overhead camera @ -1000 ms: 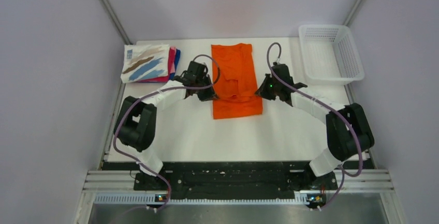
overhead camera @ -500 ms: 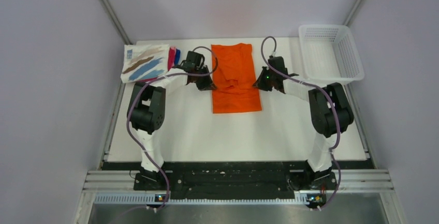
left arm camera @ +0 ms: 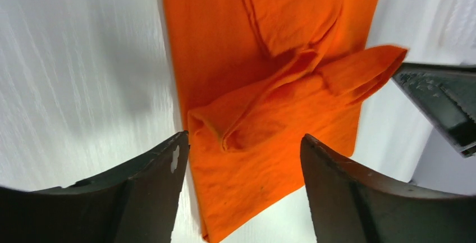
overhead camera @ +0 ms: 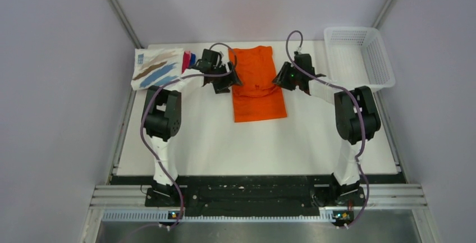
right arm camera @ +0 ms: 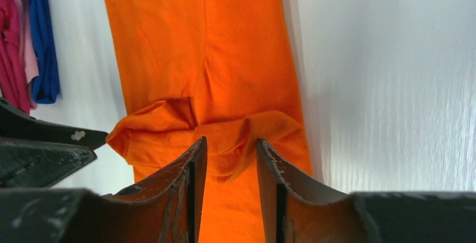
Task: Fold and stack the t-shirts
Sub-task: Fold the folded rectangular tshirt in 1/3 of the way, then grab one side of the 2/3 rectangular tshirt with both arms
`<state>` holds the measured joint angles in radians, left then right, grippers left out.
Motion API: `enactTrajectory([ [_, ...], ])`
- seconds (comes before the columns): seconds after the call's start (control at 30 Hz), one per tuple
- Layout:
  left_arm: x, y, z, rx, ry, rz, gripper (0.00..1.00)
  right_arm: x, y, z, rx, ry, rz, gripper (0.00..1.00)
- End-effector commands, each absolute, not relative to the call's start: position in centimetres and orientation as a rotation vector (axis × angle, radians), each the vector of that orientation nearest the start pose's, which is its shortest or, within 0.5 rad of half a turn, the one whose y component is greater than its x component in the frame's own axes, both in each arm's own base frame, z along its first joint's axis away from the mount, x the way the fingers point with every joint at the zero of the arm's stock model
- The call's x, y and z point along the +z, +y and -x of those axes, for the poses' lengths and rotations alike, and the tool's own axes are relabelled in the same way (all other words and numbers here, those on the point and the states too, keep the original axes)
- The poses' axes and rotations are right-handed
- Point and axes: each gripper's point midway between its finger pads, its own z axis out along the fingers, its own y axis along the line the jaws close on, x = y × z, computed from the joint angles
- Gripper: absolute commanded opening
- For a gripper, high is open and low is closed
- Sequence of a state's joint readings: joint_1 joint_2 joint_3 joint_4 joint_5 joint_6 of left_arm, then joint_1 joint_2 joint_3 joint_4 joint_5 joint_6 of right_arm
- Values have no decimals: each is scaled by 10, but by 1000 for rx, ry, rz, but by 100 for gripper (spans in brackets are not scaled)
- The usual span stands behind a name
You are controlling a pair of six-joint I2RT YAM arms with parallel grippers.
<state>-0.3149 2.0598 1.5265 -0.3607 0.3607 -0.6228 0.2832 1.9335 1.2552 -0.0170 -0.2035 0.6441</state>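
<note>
White tabletop [overhead camera: 196, 142] fills the enclosure between pale walls, with both arms reaching away from their bases toward its far half. At the left edge of the orange t-shirt [overhead camera: 259, 86] the left gripper [left arm camera: 244, 142] has its jaws spread wide, holding nothing; a raised, rumpled fold of the cloth lies between and just beyond them. Opposite it, at the shirt's right edge, the right gripper [right arm camera: 231, 145] has its jaws parted by a narrower gap, and nothing looks pinched there, though from the overhead view it is hard to say whether either set of tips touches the fabric. The shirt lies as a narrow strip whose long axis runs from the near side to the far side of the table, so the two grippers face each other across its short width at about mid-length, each equally close to its own edge. A lengthwise fold would probably need both arms together. The stack of folded t-shirts [overhead camera: 158, 68] sits just beyond the left gripper, nearer that arm; the mesh basket [overhead camera: 357, 30] stands well apart at the far right.
</note>
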Motion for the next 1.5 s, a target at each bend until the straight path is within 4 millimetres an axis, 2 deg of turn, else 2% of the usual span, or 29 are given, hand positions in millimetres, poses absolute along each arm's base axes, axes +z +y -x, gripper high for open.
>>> enactTrajectory([
  [0.0, 123, -229, -497, -883, 2389, 224, 84, 116, 202, -503, 798, 2198, -261, 44],
  [0.07, 141, -225, -507, -904, 2346, 217, 93, 128, 201, -506, 811, 2172, -254, 53],
  [0.1, 148, -224, -509, -910, 2329, 211, 98, 133, 200, -506, 810, 2162, -248, 60],
  [0.2, 157, -219, -506, -906, 2333, 200, 99, 144, 197, -498, 802, 2142, -228, 95],
  [0.23, 156, -218, -500, -904, 2345, 199, 99, 145, 195, -492, 797, 2143, -227, 98],
  [0.33, 145, -216, -472, -933, 2390, 207, 99, 132, 184, -467, 754, 2179, -262, 99],
  [0.47, 119, -207, -421, -931, 2477, 277, 99, 108, 168, -419, 707, 2245, -287, 99],
  [0.53, 113, -209, -394, -944, 2486, 282, 99, 96, 163, -392, 712, 2289, -323, 99],
  [0.63, 86, -216, -355, -925, 2564, 284, 99, 83, 158, -369, 730, 2304, -383, 96],
  [0.67, 80, -219, -347, -921, 2583, 281, 96, 77, 156, -363, 716, 2325, -394, 95],
  [0.73, 68, -226, -336, -913, 2620, 272, 87, 65, 154, -353, 708, 2367, -408, 92],
  [0.8, 57, -233, -329, -902, 2656, 274, 74, 58, 158, -348, 736, 2383, -406, 87],
  [0.9, 46, -241, -327, -867, 2681, 262, 55, 51, 162, -346, 767, 2393, -406, 78],
  [0.97, 41, -240, -328, -836, 2693, 266, 50, 44, 162, -345, 767, 2411, -412, 73],
  [1.23, 26, -233, -333, -742, 2726, 293, 44, 26, 159, -342, 734, 2448, -434, 64],
  [1.33, 21, -235, -331, -748, 2740, 289, 38, 24, 163, -342, 754, 2450, -423, 51],
  [1.4, 19, -238, -331, -763, 2748, 285, 34, 21, 164, -340, 740, 2462, -419, 37],
  [1.47, 18, -243, -331, -776, 2753, 278, 25, 16, 163, -338, 722, 2477, -421, 26],
])
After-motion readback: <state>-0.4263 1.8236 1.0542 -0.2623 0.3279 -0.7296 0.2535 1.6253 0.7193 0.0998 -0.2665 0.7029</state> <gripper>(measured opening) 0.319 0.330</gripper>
